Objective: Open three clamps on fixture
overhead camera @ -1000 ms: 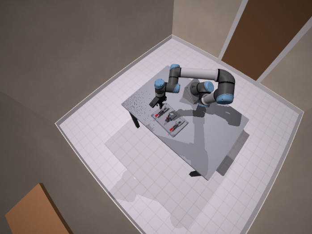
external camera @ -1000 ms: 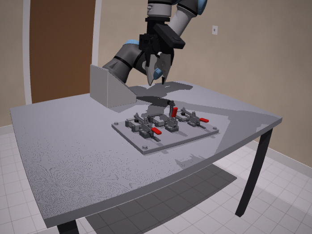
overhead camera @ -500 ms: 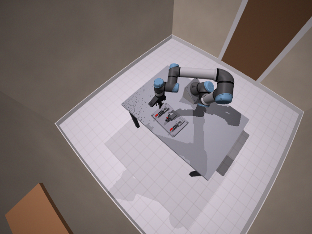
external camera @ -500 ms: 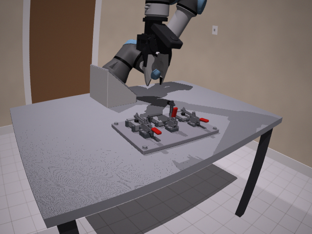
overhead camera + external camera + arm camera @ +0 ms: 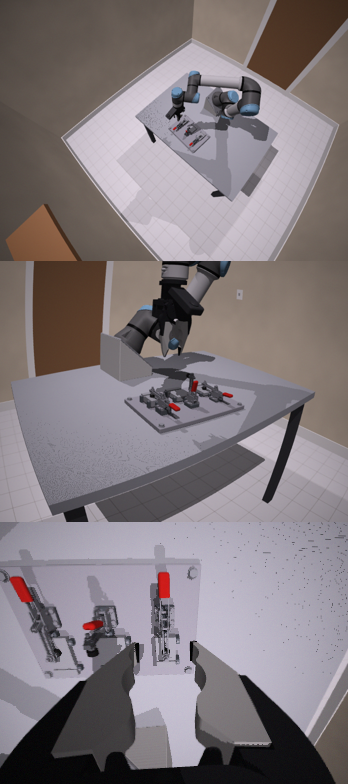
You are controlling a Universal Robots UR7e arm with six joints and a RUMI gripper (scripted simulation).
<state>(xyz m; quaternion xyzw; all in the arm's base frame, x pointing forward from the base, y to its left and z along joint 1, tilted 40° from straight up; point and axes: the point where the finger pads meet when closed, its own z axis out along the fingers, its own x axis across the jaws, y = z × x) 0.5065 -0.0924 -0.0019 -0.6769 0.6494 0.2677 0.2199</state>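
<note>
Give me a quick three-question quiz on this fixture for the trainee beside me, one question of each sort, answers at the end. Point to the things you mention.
1. True or false: the pincer (image 5: 178, 119) (image 5: 172, 355) (image 5: 164, 643) is holding one of the red handles.
2. Multiple choice: on the fixture plate (image 5: 194, 150) (image 5: 194, 422) (image 5: 135, 572), which clamp has its red handle standing up?
a) the one nearest the pincer in the top view
b) the middle one
c) the one farthest from the pincer in the top view
3. Fill in the blank: the number of clamps whose red handle lies low, pointing outward toward the plate's edge, is ____.

Key: 1 false; 2 b; 3 two
</note>
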